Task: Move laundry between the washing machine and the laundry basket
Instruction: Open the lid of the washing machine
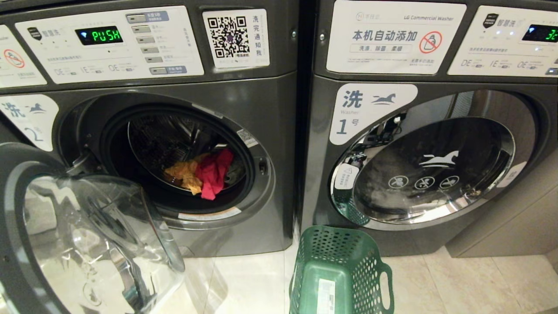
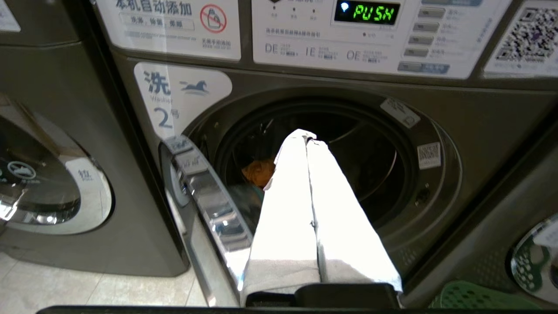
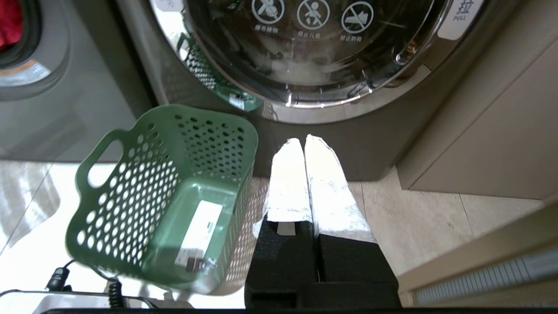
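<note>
The washing machine marked 2 stands with its glass door swung wide. Laundry lies in its drum: a red-pink garment beside a mustard yellow one. The yellow one shows past my left gripper, which is shut and empty and points at the drum opening from outside. On the floor stands the green laundry basket, empty. My right gripper hangs shut and empty next to the basket, above the floor. Neither arm shows in the head view.
The like washer numbered 1 stands to the right with its door closed. The open glass door juts out over the tiled floor at the lower left. A beige cabinet flanks washer 1. Cables lie by the basket.
</note>
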